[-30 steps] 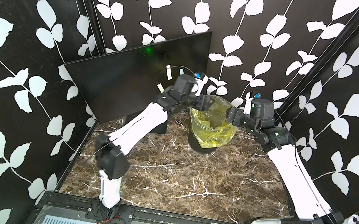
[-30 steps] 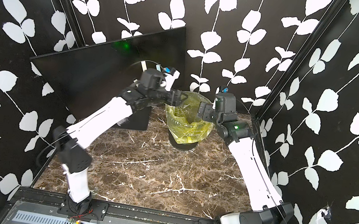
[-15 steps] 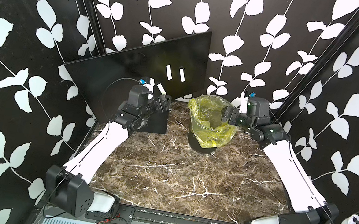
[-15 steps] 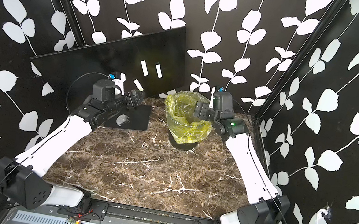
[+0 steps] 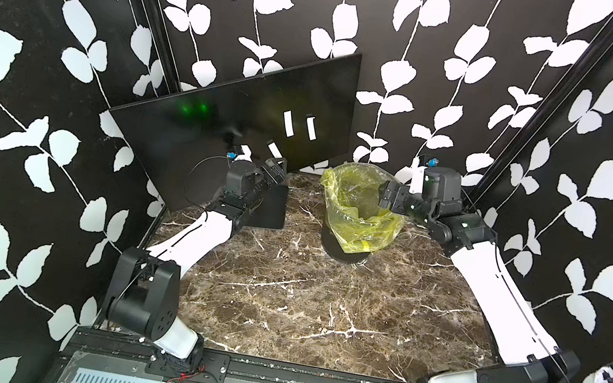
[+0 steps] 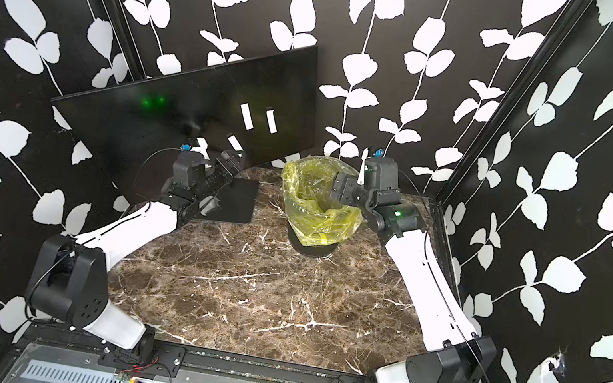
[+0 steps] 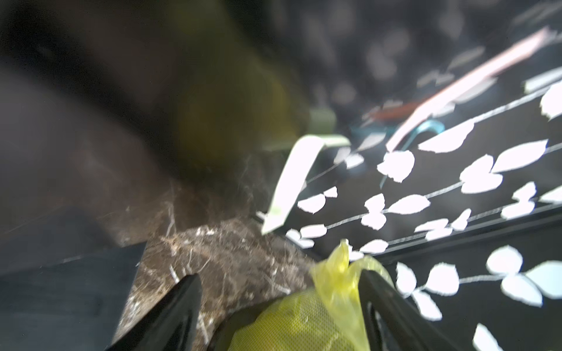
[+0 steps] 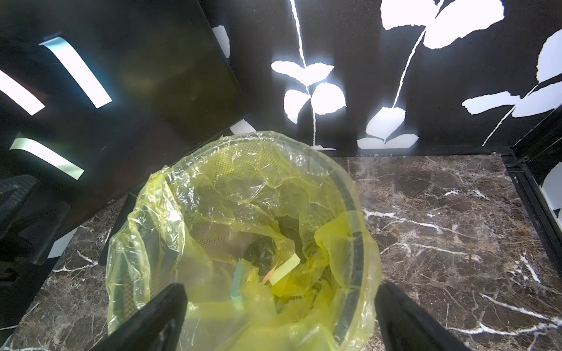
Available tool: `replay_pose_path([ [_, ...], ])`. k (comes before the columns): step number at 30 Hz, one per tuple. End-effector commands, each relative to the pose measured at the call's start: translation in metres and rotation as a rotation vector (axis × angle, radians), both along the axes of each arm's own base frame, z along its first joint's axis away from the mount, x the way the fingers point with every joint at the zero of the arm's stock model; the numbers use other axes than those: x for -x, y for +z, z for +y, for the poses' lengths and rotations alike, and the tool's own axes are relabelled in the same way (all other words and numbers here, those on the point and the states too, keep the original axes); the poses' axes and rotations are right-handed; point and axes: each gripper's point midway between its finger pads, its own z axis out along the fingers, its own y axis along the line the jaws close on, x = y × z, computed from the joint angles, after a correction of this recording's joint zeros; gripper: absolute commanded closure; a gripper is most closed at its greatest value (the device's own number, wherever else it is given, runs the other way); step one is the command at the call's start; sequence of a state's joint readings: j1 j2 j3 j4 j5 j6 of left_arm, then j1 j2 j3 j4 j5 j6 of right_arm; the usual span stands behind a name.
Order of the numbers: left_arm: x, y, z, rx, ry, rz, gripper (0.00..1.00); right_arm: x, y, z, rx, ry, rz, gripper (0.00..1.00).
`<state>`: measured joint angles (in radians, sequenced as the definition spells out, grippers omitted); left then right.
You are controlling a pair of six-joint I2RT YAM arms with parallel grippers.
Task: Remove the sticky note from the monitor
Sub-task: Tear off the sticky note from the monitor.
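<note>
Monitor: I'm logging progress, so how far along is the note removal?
Done: a few notes lie in the bin. In hand: nothing; right gripper open over the bin, left gripper open by the monitor. To do: at least three strips stuck on the screen.

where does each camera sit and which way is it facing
top views: high over the front edge, looking down and back at the monitor, bag-lined bin and marble table; left arm and right arm show.
left wrist: on the left arm, blurred, looking across the table toward the bin; left pincer fingers show, open.
right wrist: on the right arm, looking down into the bin; right pincer fingers show, open.
shared: all four show the bin.
</note>
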<state>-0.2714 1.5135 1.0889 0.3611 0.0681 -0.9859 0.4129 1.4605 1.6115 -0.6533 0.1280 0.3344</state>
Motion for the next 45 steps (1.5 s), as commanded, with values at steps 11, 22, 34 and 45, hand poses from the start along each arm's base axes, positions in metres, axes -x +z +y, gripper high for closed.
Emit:
replay_pose_path([
  [11, -0.022, 0.016, 0.013, 0.117, 0.009, -0.057, 0.19, 0.005, 0.01, -0.01, -0.011, -0.025, -0.054, 0.01],
  [22, -0.034, 0.01, 0.014, 0.134, 0.032, -0.051, 0.21, 0.004, 0.011, -0.015, -0.018, -0.036, -0.057, 0.02],
  [34, -0.022, 0.011, 0.037, 0.078, 0.247, -0.048, 0.23, 0.001, 0.017, -0.012, -0.026, -0.031, -0.061, 0.01],
  [45, -0.032, 0.014, 0.026, 0.102, 0.248, -0.029, 0.31, 0.0, 0.021, -0.014, -0.023, -0.038, -0.065, 0.01],
])
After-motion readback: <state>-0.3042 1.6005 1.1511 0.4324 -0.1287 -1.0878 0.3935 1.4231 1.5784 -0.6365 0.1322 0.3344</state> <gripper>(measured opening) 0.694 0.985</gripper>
